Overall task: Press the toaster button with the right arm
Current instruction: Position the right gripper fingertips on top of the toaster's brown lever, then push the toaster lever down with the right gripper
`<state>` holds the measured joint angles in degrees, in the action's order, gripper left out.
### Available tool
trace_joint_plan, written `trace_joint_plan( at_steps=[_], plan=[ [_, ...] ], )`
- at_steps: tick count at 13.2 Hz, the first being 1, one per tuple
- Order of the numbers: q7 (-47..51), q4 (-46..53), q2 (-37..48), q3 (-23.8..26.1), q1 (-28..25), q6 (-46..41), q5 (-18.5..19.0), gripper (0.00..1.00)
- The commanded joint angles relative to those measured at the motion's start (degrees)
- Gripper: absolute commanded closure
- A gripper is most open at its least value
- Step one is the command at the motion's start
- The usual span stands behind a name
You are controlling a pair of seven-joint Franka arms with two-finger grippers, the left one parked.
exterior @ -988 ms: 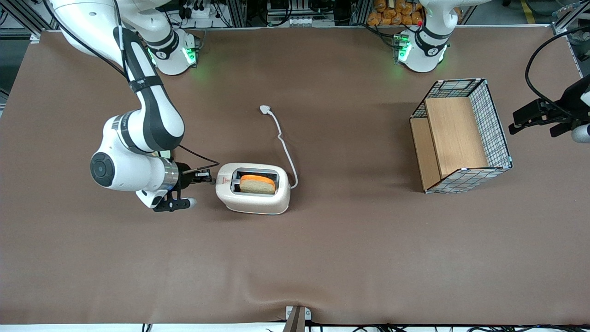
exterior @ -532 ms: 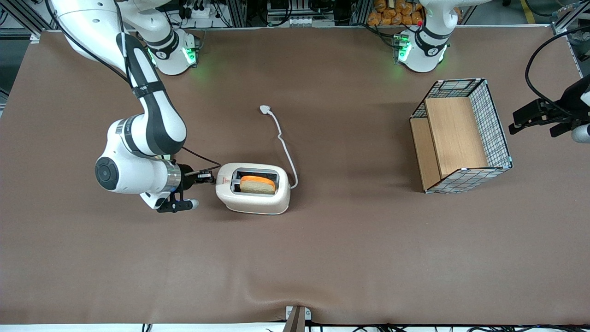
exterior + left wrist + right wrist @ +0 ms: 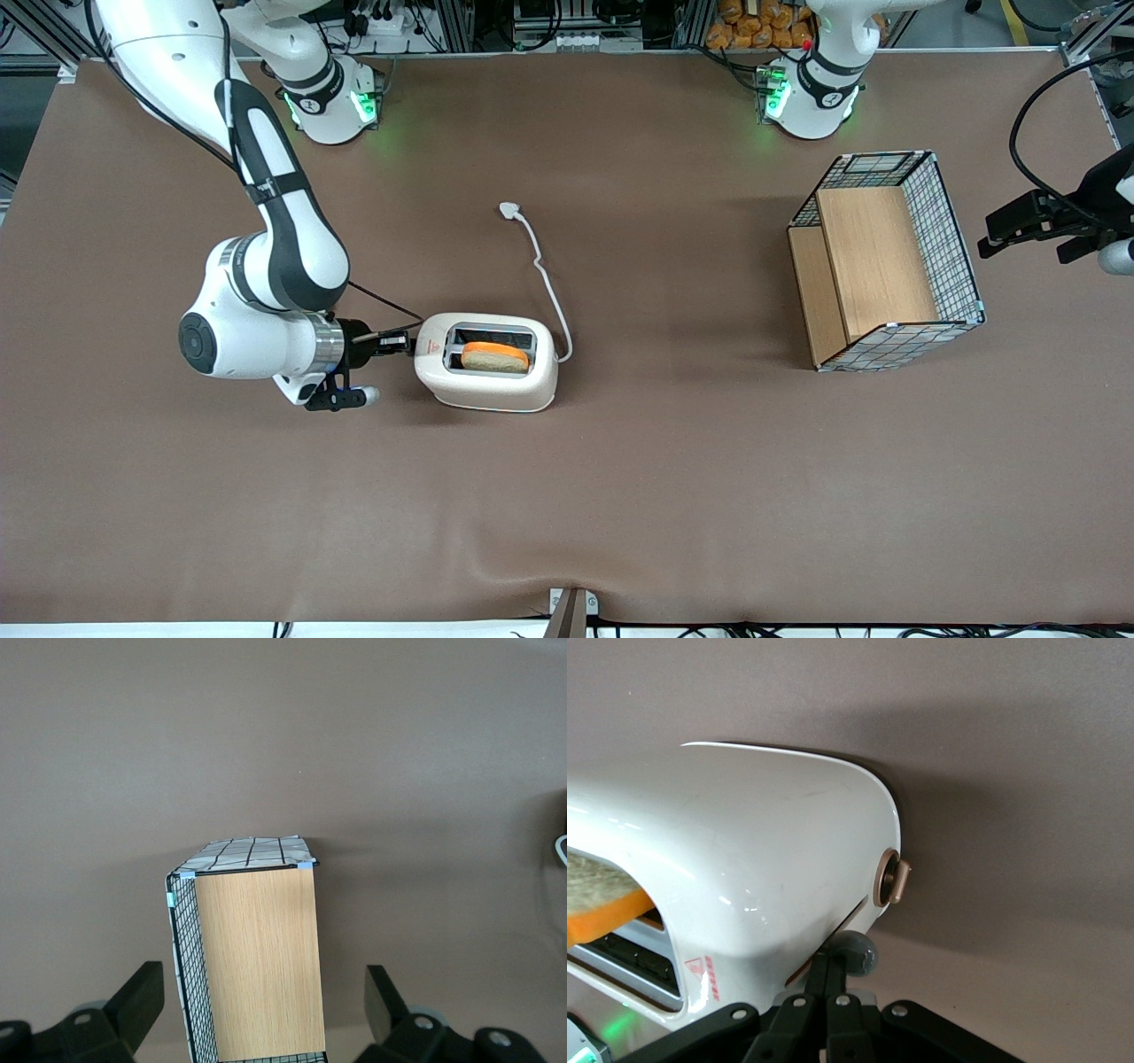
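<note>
The white toaster [image 3: 493, 390] lies mid-table with a bread slice [image 3: 496, 357] sunk in one slot and a red mark [image 3: 431, 347] on top. Its cord [image 3: 546, 276] runs to a white plug [image 3: 508, 211]. The right arm [image 3: 266, 292] holds my gripper [image 3: 408, 342] against the toaster's short end by the red mark. In the right wrist view the toaster [image 3: 762, 850] fills the left side of the frame. My gripper [image 3: 832, 967] is shut there, its tips touching the grey round toaster button [image 3: 859, 954].
A tan dial [image 3: 890, 879] sticks out of the toaster's end beside the button. A wire basket with wooden panels [image 3: 886, 261] stands toward the parked arm's end of the table and also shows in the left wrist view [image 3: 257, 957].
The bread slice has sunk lower into the slot. My wrist has shifted slightly, with the gripper still pressed at the toaster's end.
</note>
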<state>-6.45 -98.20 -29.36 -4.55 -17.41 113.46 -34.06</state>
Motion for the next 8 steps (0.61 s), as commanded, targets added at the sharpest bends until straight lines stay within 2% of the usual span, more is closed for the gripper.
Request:
trace_joint_plan(
  at_steps=[1, 4, 8],
  plan=[
    [-3.39, -0.41, -1.05, 0.42, 1.32, 0.45, -2.42, 1.0],
    [-6.11, -0.5, -2.01, 0.42, 1.94, 0.19, -4.78, 1.0],
    [-7.79, -0.68, -2.63, 0.42, 2.64, 0.45, -5.5, 1.0]
  ],
)
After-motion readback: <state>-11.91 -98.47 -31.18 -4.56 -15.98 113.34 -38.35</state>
